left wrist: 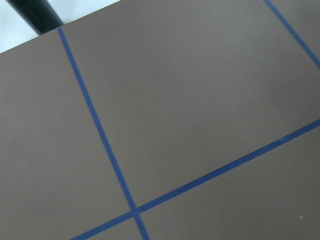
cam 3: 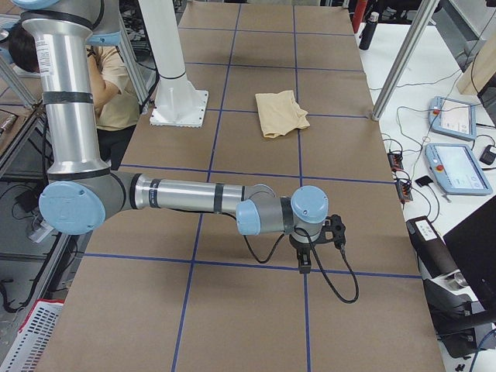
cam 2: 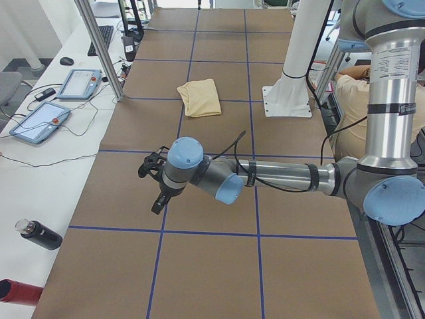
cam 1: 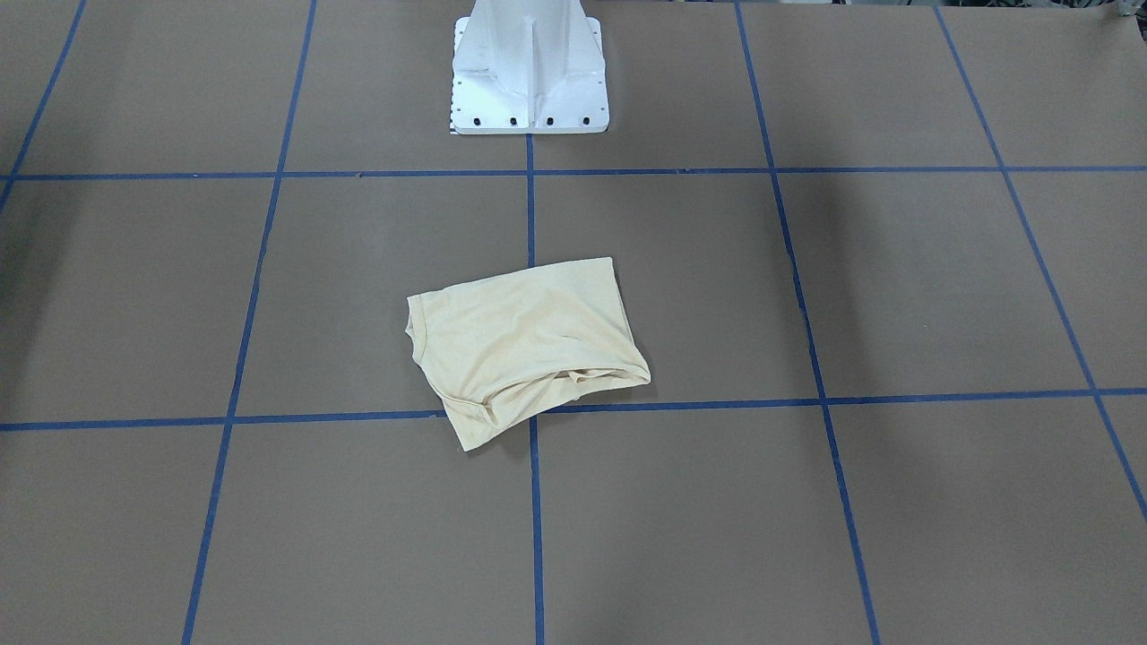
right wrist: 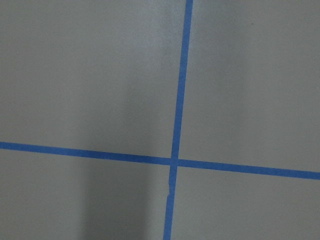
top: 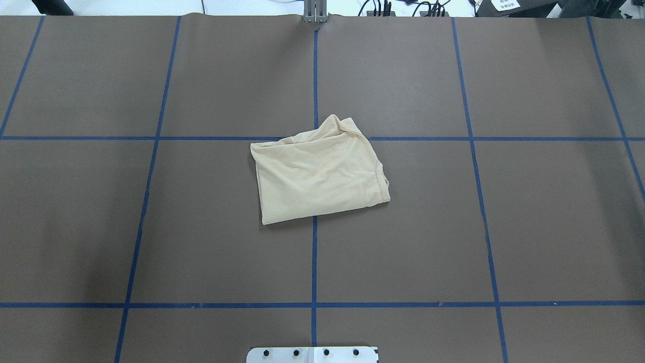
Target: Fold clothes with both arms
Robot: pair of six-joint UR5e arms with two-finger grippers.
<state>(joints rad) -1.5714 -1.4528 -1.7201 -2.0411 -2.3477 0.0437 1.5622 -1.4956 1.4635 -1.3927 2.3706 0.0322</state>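
The clothes are one pale cream-yellow shirt (cam 1: 529,336) lying folded into a rough rectangle at the middle of the brown table, with bunched edges on one side. It also shows in the overhead view (top: 320,174) and small in the side views (cam 2: 199,98) (cam 3: 280,112). Neither arm touches it. The left arm stretches high above the table, and its gripper (cam 2: 157,199) hangs well short of the shirt, toward the table's left end. The right arm's gripper (cam 3: 304,262) hangs toward the table's right end. I cannot tell whether either is open or shut. Both wrist views show only bare table and blue tape lines.
The white pedestal base (cam 1: 529,72) stands at the robot's edge of the table. A person (cam 2: 352,86) sits behind it. Tablets (cam 2: 80,83), cables and a dark bottle (cam 2: 40,234) lie on the side bench. A metal post (cam 2: 99,46) stands at the table's edge.
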